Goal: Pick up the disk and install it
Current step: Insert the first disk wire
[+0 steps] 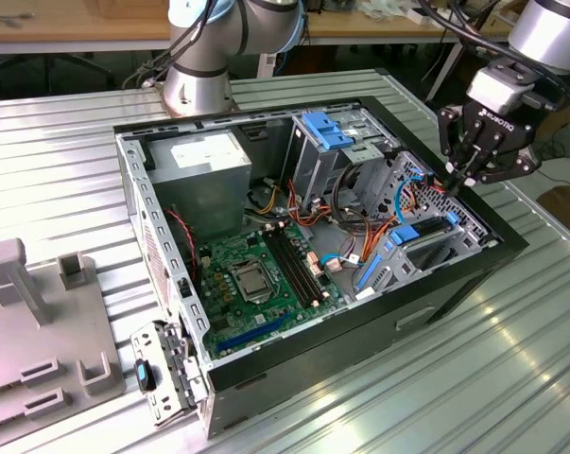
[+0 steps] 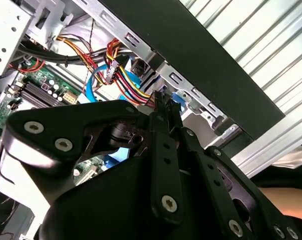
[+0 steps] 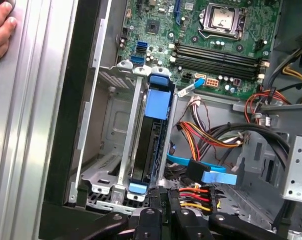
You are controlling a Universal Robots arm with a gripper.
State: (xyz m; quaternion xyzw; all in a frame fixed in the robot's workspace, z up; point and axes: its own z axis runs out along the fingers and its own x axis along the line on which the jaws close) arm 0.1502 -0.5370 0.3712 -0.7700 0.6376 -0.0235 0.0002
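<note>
The disk [image 3: 149, 145], a dark body between bright blue rails, sits on edge inside the metal drive cage [image 3: 108, 130] at the corner of the open computer case [image 1: 266, 369]. In the exterior view the disk [image 1: 432, 248] lies in the cage near the case's right wall. My gripper [image 1: 452, 180] hangs just above that corner, beside the bundle of coloured power cables [image 2: 125, 75]. In both wrist views its two black fingers [image 3: 156, 200] are pinching the red-and-yellow power cable between them; the gripper [image 2: 163, 100] is nearly shut, its tips close over the cage's end.
Inside the case are the green motherboard [image 1: 256, 274], the grey power supply [image 1: 204, 165], a ribbed blue latch bracket [image 1: 327, 128] and thin blue data cables [image 3: 201, 167]. A person's hand [image 3: 0, 25] rests on the ribbed metal table beside the case. A grey fixture [image 1: 39, 322] stands at the exterior view's left.
</note>
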